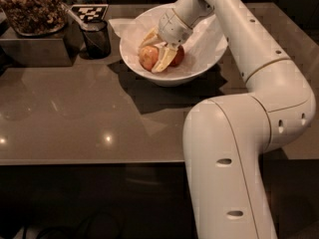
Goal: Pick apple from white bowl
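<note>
The white bowl (199, 66) stands at the back middle of the brown table, lined with white paper. In it lies the paler yellow-orange apple (147, 58), with a deep-red apple (178, 57) just to its right. My gripper (156, 49) reaches down into the bowl from the upper right. Its pale fingers (165, 59) straddle the paler apple, one between the two apples and one behind it, and both lie against it. The apple rests low in the bowl.
A small dark cup (96, 38) with a utensil stands left of the bowl. A grey box (35, 51) topped with a bowl of brown snacks (31, 6) is at the far left. A checkered marker (89, 11) lies behind. My white arm fills the right.
</note>
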